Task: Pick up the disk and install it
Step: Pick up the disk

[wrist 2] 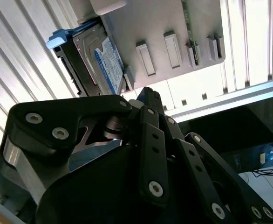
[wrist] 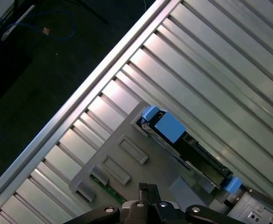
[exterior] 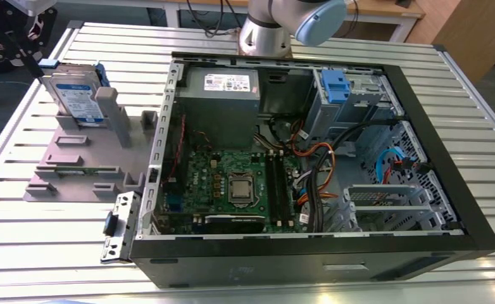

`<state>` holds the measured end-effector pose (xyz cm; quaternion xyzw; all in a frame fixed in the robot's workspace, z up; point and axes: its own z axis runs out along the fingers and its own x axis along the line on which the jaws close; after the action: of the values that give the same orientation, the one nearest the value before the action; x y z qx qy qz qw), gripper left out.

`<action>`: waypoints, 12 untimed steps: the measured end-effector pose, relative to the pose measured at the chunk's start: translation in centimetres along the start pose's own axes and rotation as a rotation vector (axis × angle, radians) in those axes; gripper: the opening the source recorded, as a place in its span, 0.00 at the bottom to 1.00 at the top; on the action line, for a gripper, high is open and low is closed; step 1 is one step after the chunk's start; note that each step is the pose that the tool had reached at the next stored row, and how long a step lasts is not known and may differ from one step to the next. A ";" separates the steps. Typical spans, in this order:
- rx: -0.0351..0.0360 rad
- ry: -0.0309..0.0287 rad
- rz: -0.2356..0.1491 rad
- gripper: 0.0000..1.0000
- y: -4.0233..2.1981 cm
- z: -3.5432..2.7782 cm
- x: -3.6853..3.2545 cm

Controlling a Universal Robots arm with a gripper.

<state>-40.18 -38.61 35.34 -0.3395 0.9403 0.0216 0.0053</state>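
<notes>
Flat silver-grey labelled disk [exterior: 72, 95] in bright blue plastic bracket parked upright; black metal-linkage gripper [wrist 2: 136, 140] over it, empty.
Standing on edge in a slot of the grey moulded plastic holder block [exterior: 78, 158] on the slatted aluminium table [exterior: 28, 240], at the exterior view's left of the open black computer tower case [exterior: 450, 126]. Edge-up pose probably meant to leave both flat faces free for a pinch. Jaws shut with nothing between, apart from the disk, looking down on it in both wrist views.

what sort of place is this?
Likely a robotics lab bench: a robot arm at a slatted aluminium table, an open computer case, and the disk standing in a grey fixture.
</notes>
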 end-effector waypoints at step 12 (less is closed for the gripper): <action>-0.0003 0.0005 -0.014 0.11 0.00 0.00 0.00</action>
<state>-40.18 -38.61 35.34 -0.3461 0.9379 0.0216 0.0051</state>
